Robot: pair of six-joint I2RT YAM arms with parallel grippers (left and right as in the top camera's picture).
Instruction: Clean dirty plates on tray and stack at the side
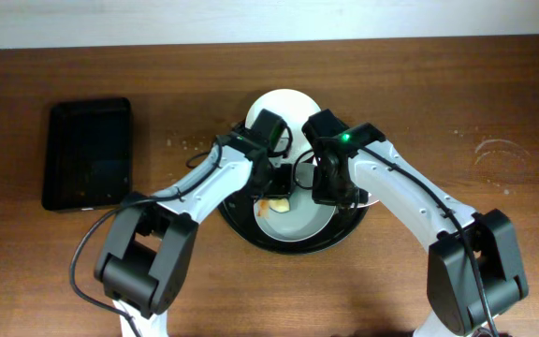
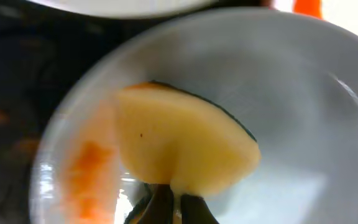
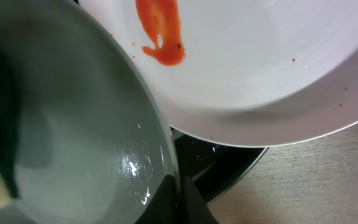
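The round black tray [image 1: 344, 236] sits at the table's middle. A white plate [image 1: 302, 223] lies in it, with an orange smear [image 2: 87, 169] at its left. My left gripper [image 2: 169, 208] is shut on a yellow sponge [image 2: 179, 143] with a dark green back, pressed on this plate. My right gripper [image 3: 180, 200] is shut on the same plate's rim [image 3: 160, 134]. A second plate [image 3: 260, 68] with a red-orange smear [image 3: 160, 31] overlaps it. Another plate [image 1: 284, 101] lies at the tray's far edge. Both arms hide much of the tray from overhead.
A smaller black rectangular tray [image 1: 87, 154] lies on the wooden table [image 1: 475, 94] at the left. Bare wood shows beside the tray's rim in the right wrist view [image 3: 316, 180].
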